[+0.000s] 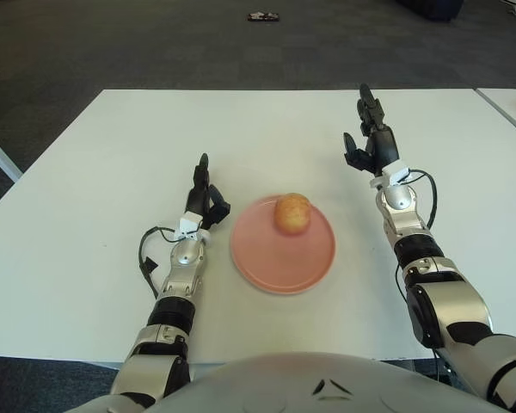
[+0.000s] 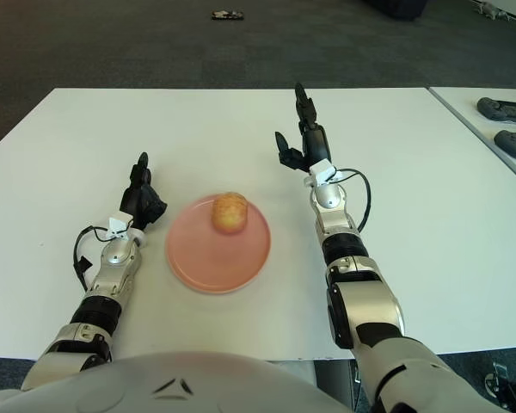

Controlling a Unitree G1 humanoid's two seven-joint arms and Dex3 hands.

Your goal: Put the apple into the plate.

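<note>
Apple [image 1: 292,213]: sits on the pink plate [image 1: 267,267], frame centre.
My right hand [image 1: 371,142]: fingers spread, empty; I should clear it gently.
My left hand [image 1: 203,200]: left of plate, fingers extended, empty.

White table [image 1: 112,172], dark carpet floor [image 1: 155,43], second table [image 2: 499,95] right

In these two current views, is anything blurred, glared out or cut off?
Left eye view: apple and pink plate evenly lit, no glare. Right eye view: the same, with soft shadows only. In both, the robot's torso blurs the bottom edge.
</note>
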